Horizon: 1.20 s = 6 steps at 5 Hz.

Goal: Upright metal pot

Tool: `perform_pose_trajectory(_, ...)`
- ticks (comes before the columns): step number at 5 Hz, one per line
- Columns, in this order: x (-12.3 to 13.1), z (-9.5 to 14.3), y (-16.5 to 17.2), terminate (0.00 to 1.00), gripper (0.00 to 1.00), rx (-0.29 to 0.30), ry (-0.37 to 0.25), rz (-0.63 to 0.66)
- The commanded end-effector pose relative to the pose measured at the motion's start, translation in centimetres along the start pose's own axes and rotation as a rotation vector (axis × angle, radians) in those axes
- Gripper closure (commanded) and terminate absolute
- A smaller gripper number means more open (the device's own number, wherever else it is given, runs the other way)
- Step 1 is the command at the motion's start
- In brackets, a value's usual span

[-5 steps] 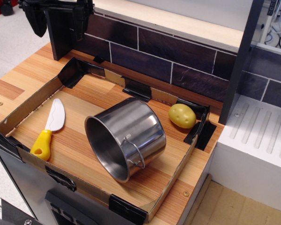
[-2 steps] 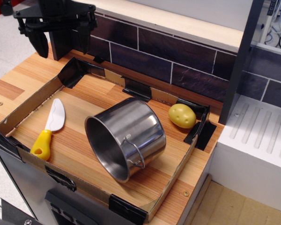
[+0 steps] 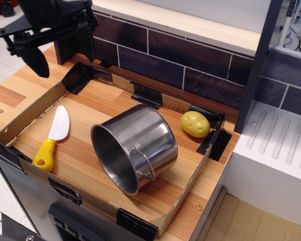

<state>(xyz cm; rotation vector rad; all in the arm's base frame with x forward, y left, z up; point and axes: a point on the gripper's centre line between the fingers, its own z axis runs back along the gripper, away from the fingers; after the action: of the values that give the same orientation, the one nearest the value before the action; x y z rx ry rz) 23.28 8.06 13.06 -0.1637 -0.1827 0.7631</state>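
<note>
The metal pot [image 3: 135, 146] lies on its side in the middle of a cardboard-walled tray [image 3: 30, 108], its open mouth facing the front left. One thin wire handle shows near the rim at the front. My gripper [image 3: 60, 52] is black, open and empty. It hangs above the tray's back left corner, well apart from the pot.
A yellow potato [image 3: 195, 124] lies at the tray's back right corner. A knife with a yellow handle and white blade [image 3: 52, 138] lies at the tray's left. A dark tiled wall [image 3: 190, 60] runs behind. A white ribbed drainer [image 3: 276, 145] stands to the right.
My gripper has moved at the same height and tilted, its fingers spreading wider apart. The pot, potato and knife have not moved.
</note>
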Motion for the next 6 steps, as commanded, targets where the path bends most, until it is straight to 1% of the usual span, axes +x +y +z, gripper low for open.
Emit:
perform_pose_trajectory(1, -5.0, 1.3, 0.1, 0.00, 0.00, -0.047, 0.087, -0.168)
perform_pose_trajectory(2, -7.5, 0.2, -0.5, 0.00, 0.00, -0.108, 0.117, -0.190)
perform_pose_trajectory(3, -8.8, -0.1, -1.3, 0.00, 0.00, -0.178, 0.109, -0.140)
perform_pose_trajectory(4, -9.8, -0.2, -1.8, 0.00, 0.00, -0.221, 0.100, -0.106)
perform_pose_trajectory(5, -10.2, -0.6, -2.3, 0.00, 0.00, -0.229, 0.098, -0.098)
perform_pose_trajectory(6, -9.7, -1.9, -2.7, 0.00, 0.00, -0.212, 0.068, -0.055)
